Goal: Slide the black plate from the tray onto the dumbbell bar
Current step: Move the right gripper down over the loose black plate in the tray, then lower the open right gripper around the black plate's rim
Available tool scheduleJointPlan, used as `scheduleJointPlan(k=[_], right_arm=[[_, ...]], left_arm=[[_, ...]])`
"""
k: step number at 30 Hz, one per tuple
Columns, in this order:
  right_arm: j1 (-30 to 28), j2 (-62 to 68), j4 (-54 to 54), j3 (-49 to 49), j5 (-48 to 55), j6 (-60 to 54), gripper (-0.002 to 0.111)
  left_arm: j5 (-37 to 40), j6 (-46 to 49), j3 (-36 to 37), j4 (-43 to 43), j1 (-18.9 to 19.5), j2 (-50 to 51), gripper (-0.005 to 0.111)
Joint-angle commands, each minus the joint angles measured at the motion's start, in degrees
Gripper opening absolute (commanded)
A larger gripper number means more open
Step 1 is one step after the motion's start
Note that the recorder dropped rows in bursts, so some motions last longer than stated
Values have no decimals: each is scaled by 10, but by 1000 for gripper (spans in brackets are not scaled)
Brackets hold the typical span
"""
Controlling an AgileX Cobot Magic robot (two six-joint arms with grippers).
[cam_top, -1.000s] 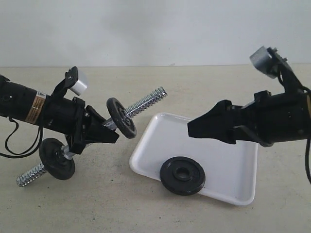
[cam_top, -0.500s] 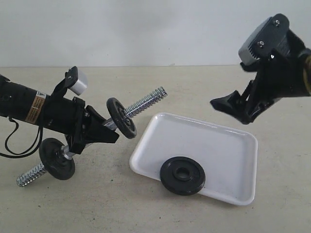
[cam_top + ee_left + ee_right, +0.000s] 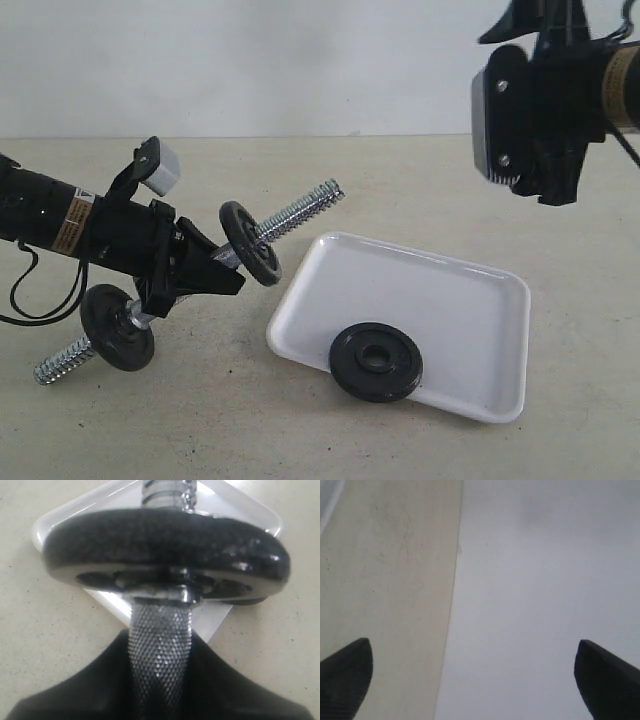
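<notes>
left end effector (image 3: pixel 215 272) pinches tilted dumbbell bar (image 3: pixel 300 212) | right end effector (image 3: pixel 475 675) spread, empty, high above tray (image 3: pixel 400 280) | black plate (image 3: pixel 377 362) lies at tray's near rim | risk: grasp nudges it off the rim

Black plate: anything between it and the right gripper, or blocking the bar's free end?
Nothing visible. The black plate lies uncovered on the tray; the right gripper, open, is high above. On the dumbbell bar, the upper threaded end is bare beyond a mounted disc.
</notes>
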Motion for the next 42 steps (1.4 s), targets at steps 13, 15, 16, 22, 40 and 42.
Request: scheduleJointPlan(k=[13,15,16,22,40,42], right_arm=[[209,22,114,-9,329,122,105],[209,23,138,-10,335,235,105],[209,23,163,-10,336,287,105],[209,23,410,-11,317,269,105],[209,24,1219,-94,543,-420,105],[209,24,1228,-94,512,-415,105]], left_arm=[[-120,-3,-13,-23,0,-28,4],[-120,-3,-13,-23,0,-28,4],[-120,-3,-13,-23,0,-28,4],[-127,-3,-13,-23,0,-28,4],[-140,-7,-13,-23,0,-28,4],[-141,-7,-13,-23,0,-28,4]])
